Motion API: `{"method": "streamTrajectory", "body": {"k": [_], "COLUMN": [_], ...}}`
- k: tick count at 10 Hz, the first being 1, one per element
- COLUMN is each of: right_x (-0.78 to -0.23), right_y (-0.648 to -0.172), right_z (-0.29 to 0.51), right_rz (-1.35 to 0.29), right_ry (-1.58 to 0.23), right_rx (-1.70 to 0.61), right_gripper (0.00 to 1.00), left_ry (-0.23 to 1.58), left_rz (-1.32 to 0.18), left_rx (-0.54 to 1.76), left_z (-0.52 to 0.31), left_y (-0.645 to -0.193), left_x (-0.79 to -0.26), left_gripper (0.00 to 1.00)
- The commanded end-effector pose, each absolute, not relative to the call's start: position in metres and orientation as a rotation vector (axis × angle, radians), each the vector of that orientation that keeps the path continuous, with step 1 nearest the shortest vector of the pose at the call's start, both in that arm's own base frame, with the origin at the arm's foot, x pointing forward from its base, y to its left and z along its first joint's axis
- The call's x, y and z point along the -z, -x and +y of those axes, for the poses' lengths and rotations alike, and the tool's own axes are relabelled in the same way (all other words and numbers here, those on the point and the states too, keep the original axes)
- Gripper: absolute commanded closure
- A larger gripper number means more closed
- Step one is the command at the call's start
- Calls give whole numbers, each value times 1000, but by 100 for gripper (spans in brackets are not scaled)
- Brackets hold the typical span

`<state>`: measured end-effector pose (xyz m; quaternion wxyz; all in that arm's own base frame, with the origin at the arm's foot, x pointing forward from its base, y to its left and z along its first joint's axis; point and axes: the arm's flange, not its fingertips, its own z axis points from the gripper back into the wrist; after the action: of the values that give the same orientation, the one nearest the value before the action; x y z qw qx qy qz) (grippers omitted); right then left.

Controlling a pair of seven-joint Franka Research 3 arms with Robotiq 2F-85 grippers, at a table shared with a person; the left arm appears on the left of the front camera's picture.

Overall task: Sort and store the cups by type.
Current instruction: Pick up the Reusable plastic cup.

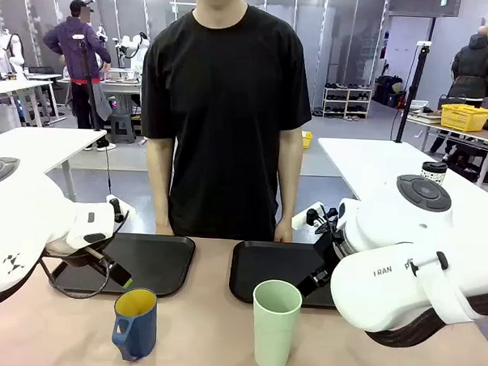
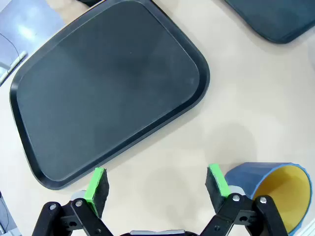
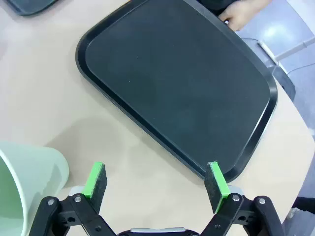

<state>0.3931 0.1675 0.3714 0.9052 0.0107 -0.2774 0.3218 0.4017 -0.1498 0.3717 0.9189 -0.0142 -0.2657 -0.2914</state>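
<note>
Nearest on the bench (image 1: 209,343) stands the tumbler (image 1: 276,325), upright and open at the top. The mug (image 1: 135,322) stands to the tumbler's left, well apart from it and about level with it. It is upright too, with its handle turned away from the tumbler.

The front view gives both cups whole, along with the mug's handle. The wrist views add how each gripper stands.

In the left wrist view the left gripper (image 2: 156,177) hangs over bare bench on the mug's side of the tumbler. Its jaws are spread wide with nothing between them. The mug's rim and yellow inside lie just outside one finger, very close to it. Whether they touch I cannot tell.

In the right wrist view the right gripper (image 3: 156,172) is likewise wide apart and empty, above the bench just past the tumbler. The tumbler's pale rim sits at the lower corner of that view, outside the fingers and clear of them.

In the front view both grippers are seen reaching out from the arms' white bodies.

Beyond the tumbler lie two black trays, side by side with a strip of bench between them. The right tray (image 1: 269,261) is straight behind the tumbler, and the left tray (image 1: 164,260) is behind the mug. The wrist views look down onto their flat dark floors.

Past the trays a person (image 1: 223,109) in a black shirt stands at the far edge. One hand (image 1: 283,232) rests at the right tray's far rim. The right wrist view shows its fingers beside that tray's far edge.

Farther off, to the tumbler's right, a lidded paper cup (image 1: 433,172) stands behind the right arm.
</note>
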Motion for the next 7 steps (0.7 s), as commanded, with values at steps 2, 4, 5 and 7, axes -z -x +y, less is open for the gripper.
{"method": "streamTrajectory", "body": {"k": [2, 4, 5, 7], "right_x": [-371, -371, -371, -371], "right_y": [-393, -393, -393, -393], "right_z": [167, 167, 167, 167], "right_rz": [-573, -573, -573, -573], "right_ry": [-22, -22, -22, -22], "right_rx": [-665, -665, -665, -665], "right_gripper": [0, 0, 0, 0], "left_ry": [29, 29, 29, 29], "left_rz": [-546, -546, -546, -546], "left_rx": [600, 600, 600, 600], "left_z": [-150, -150, -150, -150], "left_y": [-402, -402, -402, -402], "left_x": [-372, -372, -372, -372], "left_gripper": [0, 0, 0, 0]}}
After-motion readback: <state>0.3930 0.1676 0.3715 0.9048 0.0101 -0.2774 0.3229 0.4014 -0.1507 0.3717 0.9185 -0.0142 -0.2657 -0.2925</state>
